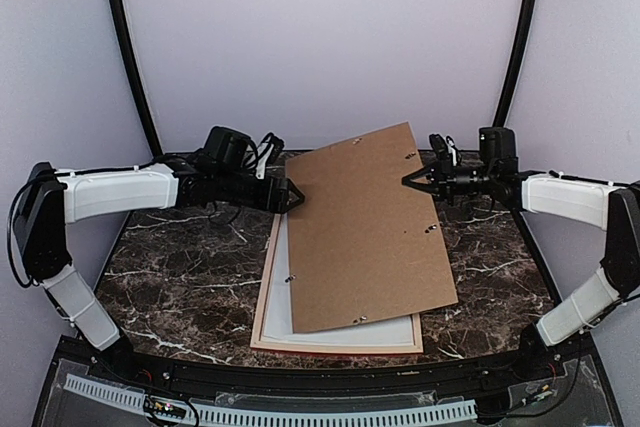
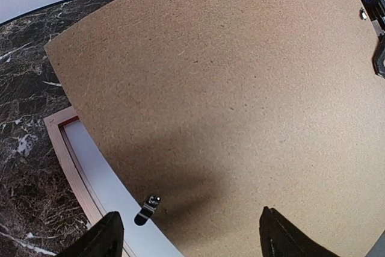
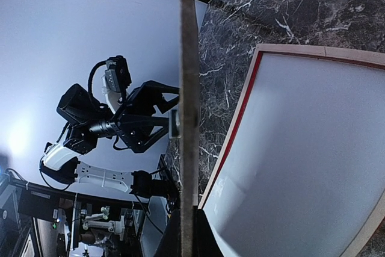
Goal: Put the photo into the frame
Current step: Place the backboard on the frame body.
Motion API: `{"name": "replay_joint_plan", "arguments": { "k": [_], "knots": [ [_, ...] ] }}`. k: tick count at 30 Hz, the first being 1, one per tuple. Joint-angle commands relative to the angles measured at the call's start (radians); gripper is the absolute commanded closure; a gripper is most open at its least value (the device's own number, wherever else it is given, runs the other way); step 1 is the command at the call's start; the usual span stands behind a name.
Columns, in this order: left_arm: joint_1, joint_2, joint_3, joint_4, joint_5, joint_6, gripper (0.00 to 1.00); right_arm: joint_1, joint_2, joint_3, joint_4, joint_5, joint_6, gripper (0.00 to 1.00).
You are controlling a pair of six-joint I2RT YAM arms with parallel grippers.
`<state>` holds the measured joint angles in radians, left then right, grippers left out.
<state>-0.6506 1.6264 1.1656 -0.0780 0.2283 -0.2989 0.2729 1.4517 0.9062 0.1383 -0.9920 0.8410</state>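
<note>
Two arms meet over a dark marble counter (image 1: 180,267) in the top view, where the frame (image 1: 340,350) lies flat near the front edge with its pale wooden back up. A white sheet (image 1: 350,332) fills its opening; whether this is the photo turned face down or a mat I cannot tell. A brown backing board (image 1: 365,227) is held up askew above the frame by the right pincer, swung to the right, so the frame's left and near rails show beside it. The left pincer (image 1: 293,197) sits at the board's far left edge and the right pincer (image 1: 408,181) at its far right edge. From the left wrist, the board (image 2: 228,88) fills most of the view, with a small metal clip (image 2: 147,207) at its lower edge above the white sheet (image 2: 99,173) and the frame's pale rail (image 2: 65,151). The left pincer (image 2: 191,215) is released, its two dark fingers (image 2: 108,236) spread wide and pinching nothing. From the right wrist, the board shows edge-on as a thin upright strip (image 3: 187,88), and the right pincer (image 3: 187,227) is clenched on it at the bottom. Beyond it lies the frame (image 3: 313,50), showing a red inner lip around the white sheet (image 3: 313,148), with the left arm (image 3: 114,124) across the board.
</note>
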Motion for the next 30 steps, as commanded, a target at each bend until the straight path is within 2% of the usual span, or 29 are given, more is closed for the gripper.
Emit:
{"name": "replay_joint_plan", "arguments": {
  "k": [1, 19, 30],
  "knots": [
    [0.005, 0.014, 0.050, 0.003, 0.022, 0.033, 0.20, 0.012, -0.005, 0.007, 0.090, -0.042, 0.026, 1.00],
    [0.005, 0.105, 0.103, 0.002, 0.053, 0.035, 0.20, 0.017, 0.000, 0.016, 0.092, -0.044, 0.027, 1.00],
    [0.005, 0.089, 0.055, 0.028, 0.115, -0.006, 0.23, 0.017, 0.020, 0.024, 0.095, -0.040, 0.026, 1.00]
  ]
}}
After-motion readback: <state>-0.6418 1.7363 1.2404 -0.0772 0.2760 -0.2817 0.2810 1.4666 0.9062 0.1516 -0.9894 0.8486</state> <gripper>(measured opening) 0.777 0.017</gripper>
